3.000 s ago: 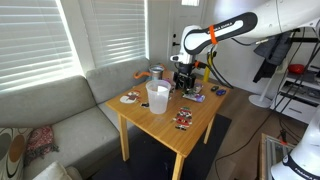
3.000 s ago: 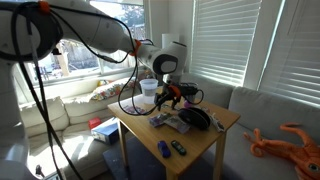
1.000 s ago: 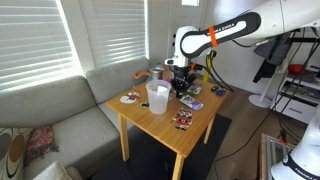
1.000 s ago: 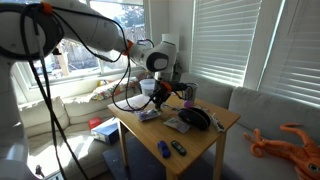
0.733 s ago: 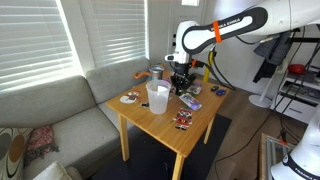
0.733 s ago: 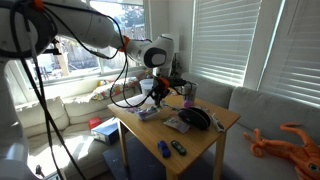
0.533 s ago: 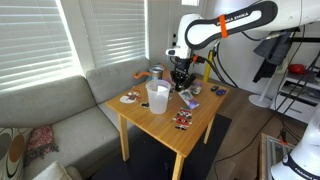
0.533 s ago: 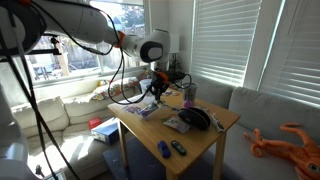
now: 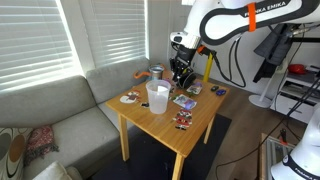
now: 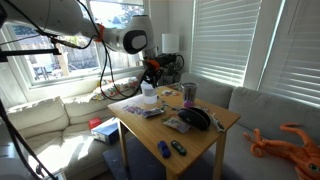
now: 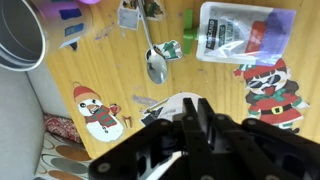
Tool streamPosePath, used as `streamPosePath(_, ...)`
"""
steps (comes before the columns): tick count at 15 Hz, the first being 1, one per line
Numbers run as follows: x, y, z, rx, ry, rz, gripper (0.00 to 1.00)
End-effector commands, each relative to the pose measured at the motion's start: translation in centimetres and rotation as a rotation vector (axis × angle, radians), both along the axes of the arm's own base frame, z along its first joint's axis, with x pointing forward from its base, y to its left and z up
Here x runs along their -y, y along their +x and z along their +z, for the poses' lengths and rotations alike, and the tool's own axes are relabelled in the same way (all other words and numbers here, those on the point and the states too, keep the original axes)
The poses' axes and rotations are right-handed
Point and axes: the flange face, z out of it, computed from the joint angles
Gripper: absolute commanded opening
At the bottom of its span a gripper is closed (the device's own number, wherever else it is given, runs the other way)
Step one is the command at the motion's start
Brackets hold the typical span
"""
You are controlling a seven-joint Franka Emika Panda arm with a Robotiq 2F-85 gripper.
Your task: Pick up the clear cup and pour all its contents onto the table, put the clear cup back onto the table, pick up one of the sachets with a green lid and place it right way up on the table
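Note:
The clear cup [image 9: 158,97] [image 10: 148,94] stands upright on the light-wood table [image 9: 162,127]. Small sachets [image 9: 186,101] lie scattered on the top around it. My gripper [image 9: 181,76] [image 10: 152,75] hangs high above the table beside the cup. In the wrist view its fingers [image 11: 193,105] stand almost together. A whitish, dark-printed piece shows past their tips and is the clear cup, seen from above. A sachet with a green lid [image 11: 240,35] lies flat on the wood, its cap toward the spoon.
A grey metal container [image 9: 157,73] [image 11: 18,35] stands at the table's back. A spoon [image 11: 155,65], a snowman sticker [image 11: 98,108] and a Santa sticker [image 11: 265,95] lie on the top. A black object [image 10: 196,118] sits near the sofa side. A grey sofa [image 9: 60,110] borders the table.
The arm has risen from just above the table top to well above it, its fingers closing. The cup and the loose sachets have not moved.

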Motion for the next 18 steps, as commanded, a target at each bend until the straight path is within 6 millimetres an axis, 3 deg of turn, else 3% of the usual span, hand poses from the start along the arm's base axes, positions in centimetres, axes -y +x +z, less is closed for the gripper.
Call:
streamPosePath(1,0.2,-1.9,-0.2,0.036,-0.017,-0.083,0.38)
streamPosePath(6,2.7,-1.9,-1.9,-0.027,0.089,-0.344,0.7)
streamPosePath(7,2.0,-1.4,-1.9,-0.032,0.042,-0.277,0.53)
streamPosePath(10,2.7,-1.4,-2.1,-0.039,0.061,-0.32,0.7)
streamPosePath(11,3.3,-1.1,-2.3,-0.032,0.059,-0.386,0.93)
streamPosePath(14,4.4,-0.8,-4.2,-0.095,0.08,-0.577,1.0)
streamPosePath(18,5.9,-0.2,-6.8,-0.209,0.128,-0.754,1.0)
